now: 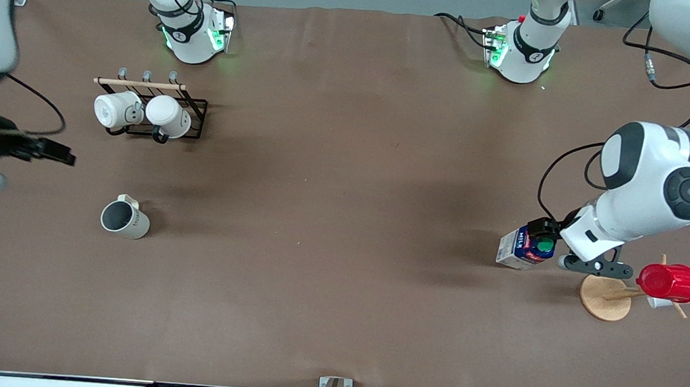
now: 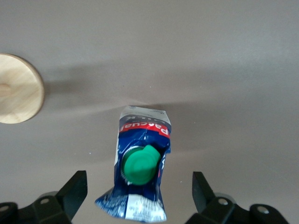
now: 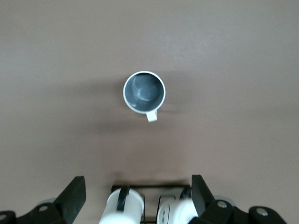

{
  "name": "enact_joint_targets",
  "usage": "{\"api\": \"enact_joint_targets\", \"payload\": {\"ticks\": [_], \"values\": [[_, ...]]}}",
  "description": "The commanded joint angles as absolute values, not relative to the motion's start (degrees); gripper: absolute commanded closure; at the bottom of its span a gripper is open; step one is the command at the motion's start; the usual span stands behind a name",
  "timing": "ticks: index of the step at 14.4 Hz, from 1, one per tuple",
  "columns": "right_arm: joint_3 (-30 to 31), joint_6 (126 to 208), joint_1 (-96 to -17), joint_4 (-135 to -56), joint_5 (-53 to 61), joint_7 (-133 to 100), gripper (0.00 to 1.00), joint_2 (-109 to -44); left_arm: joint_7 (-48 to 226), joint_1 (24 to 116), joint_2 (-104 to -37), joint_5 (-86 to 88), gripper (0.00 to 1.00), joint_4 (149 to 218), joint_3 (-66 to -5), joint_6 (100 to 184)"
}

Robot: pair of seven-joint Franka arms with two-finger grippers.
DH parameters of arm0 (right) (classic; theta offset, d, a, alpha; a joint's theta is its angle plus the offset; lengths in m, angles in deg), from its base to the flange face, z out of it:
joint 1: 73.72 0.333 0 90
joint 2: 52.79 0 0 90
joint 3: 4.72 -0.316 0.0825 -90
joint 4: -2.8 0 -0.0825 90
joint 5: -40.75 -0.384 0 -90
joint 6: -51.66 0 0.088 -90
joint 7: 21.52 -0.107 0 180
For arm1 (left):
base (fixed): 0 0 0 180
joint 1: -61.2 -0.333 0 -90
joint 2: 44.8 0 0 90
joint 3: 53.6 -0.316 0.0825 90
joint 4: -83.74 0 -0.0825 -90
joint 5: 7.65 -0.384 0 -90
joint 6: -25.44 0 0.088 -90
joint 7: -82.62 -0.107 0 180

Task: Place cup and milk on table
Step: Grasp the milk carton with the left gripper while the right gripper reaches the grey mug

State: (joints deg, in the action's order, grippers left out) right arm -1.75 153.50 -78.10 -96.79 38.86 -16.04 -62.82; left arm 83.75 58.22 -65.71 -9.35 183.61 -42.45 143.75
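Note:
The cream-beige cup with a dark grey inside stands upright on the brown table toward the right arm's end. It also shows in the right wrist view. My right gripper is open and empty, high over the table between the cup and the mug rack; its own view shows it too. The blue and white milk with a green cap stands on the table toward the left arm's end. My left gripper is open high over the milk, not touching it.
A black wire rack holds two whiter mugs, farther from the front camera than the cup. A wooden stand carrying a red plastic cup stands right beside the milk and the left gripper; its base shows in the left wrist view.

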Motion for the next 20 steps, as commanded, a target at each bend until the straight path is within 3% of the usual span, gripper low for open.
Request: {"api": "enact_joint_targets", "payload": {"ticks": [1,5,8,9,13,18,19,20], "values": [[-1.64,164.37,-77.67,-105.36,40.57,-14.66,0.0,-63.33,83.15,58.22,-66.85,-10.73,0.05,184.2,-42.17,145.93],[-1.73,181.8,-76.54,-112.07,40.75,-14.05,0.0,-68.77,83.24,58.74,-68.35,-10.73,0.25,184.11,-42.26,146.9],[-1.73,187.61,-76.36,-112.16,43.03,-13.7,0.0,-72.82,83.41,58.92,-68.35,-10.73,0.55,184.2,-42.17,146.46],[-1.73,188.94,-76.44,-112.16,43.73,-13.69,0.0,-73.7,83.41,59.09,-68.27,-10.73,0.6,184.2,-42.17,146.37],[-1.73,190.0,-77.14,-111.81,44.0,-10.45,0.0,-74.76,84.11,59.09,-66.69,-10.73,0.73,183.76,-42.08,143.93],[-1.64,194.22,-77.76,-111.9,44.0,-9.74,0.01,-76.96,86.56,59.09,-65.72,-10.55,0.76,178.15,-41.91,137.33],[-1.64,195.01,-77.85,-111.98,44.0,-9.65,0.08,-77.39,88.23,59.18,-65.63,-10.47,0.76,177.0,-41.56,136.28],[-1.64,195.8,-77.85,-111.98,44.0,-9.74,0.22,-77.83,89.81,59.1,-65.72,-10.12,0.76,175.51,-40.25,134.87]]}}
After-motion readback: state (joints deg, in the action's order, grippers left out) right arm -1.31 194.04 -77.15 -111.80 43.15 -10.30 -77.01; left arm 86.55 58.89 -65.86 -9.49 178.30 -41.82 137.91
